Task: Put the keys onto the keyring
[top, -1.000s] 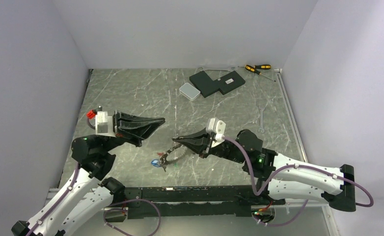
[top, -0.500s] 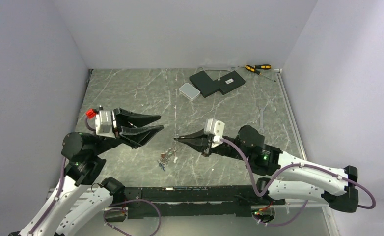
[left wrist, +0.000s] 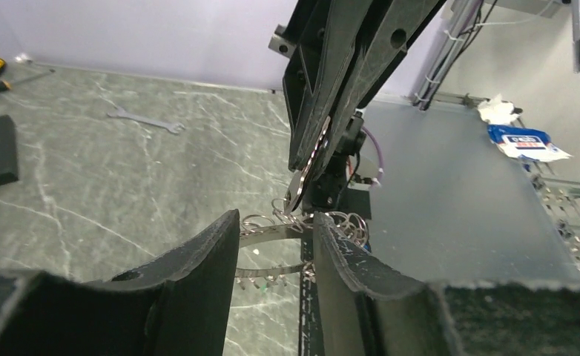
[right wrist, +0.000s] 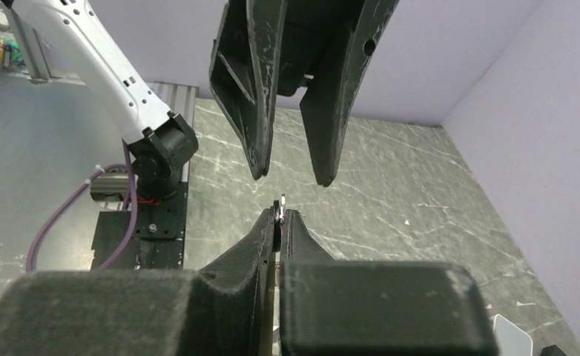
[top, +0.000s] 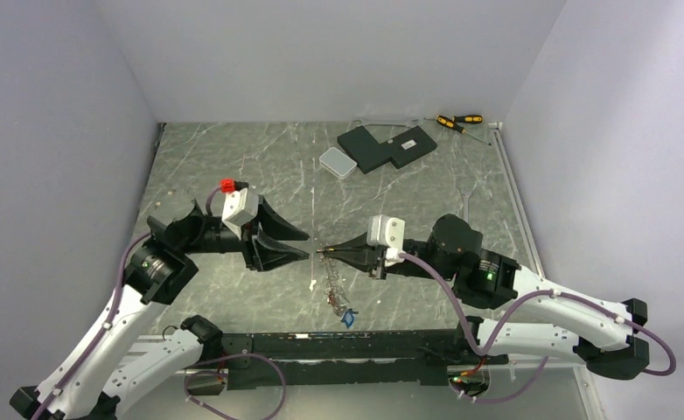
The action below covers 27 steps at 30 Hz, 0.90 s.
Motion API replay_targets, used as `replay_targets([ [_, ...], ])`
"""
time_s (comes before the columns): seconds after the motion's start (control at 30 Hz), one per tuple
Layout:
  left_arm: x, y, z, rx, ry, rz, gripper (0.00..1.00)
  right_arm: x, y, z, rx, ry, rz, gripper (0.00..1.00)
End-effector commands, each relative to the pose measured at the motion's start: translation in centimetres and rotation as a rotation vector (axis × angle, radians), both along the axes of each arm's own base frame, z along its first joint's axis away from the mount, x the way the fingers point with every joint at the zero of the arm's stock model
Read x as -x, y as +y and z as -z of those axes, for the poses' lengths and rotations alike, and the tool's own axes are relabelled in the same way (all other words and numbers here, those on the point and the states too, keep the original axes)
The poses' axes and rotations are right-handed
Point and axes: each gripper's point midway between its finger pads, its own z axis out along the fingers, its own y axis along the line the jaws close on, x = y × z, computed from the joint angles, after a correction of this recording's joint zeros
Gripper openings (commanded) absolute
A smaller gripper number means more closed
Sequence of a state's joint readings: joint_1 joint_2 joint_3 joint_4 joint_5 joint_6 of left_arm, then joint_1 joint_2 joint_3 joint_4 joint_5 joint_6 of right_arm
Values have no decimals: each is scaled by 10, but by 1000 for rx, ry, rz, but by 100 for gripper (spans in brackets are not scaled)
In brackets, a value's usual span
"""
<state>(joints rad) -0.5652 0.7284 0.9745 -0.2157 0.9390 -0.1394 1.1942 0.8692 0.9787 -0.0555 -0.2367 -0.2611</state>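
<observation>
My right gripper (top: 324, 252) is shut on the rim of the silver keyring (top: 330, 278), which hangs below it above the table. Several small wire rings and keys (top: 347, 318), one of them blue, dangle at its bottom. In the right wrist view only the ring's edge (right wrist: 280, 202) shows, between my closed fingertips. My left gripper (top: 306, 245) is open and faces the right gripper tip to tip. In the left wrist view its fingers (left wrist: 213, 259) stand either side of the keyring (left wrist: 268, 233). Tiny keys (left wrist: 266, 279) hang under the ring. I cannot tell whether the fingers touch it.
A black box (top: 387, 147), a small white case (top: 338, 162) and screwdrivers (top: 459, 121) lie at the back. A silver wrench (top: 467, 213) lies at the right. The black base rail (top: 338, 346) runs along the near edge, under the dangling keys.
My right gripper has risen slightly and turned a little, still holding the keyring. My left gripper has swung right and turned to face it.
</observation>
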Motion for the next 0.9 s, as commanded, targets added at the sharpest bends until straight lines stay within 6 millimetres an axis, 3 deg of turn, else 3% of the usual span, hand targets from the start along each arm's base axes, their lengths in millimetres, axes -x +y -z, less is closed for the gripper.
replay_targets([
  [0.0,12,-3,3,0,-5,103,45,0,-13,-51,-122,-57,25,0],
  [0.33,-3,-9,18,-21,30,62,53,-21,-16,-61,-147,-40,140,0],
  [0.5,-15,-13,26,-7,48,25,52,-25,-12,-63,-144,-40,157,0],
  [0.87,-33,-25,22,29,31,22,46,-23,-10,-66,-147,-39,142,0],
])
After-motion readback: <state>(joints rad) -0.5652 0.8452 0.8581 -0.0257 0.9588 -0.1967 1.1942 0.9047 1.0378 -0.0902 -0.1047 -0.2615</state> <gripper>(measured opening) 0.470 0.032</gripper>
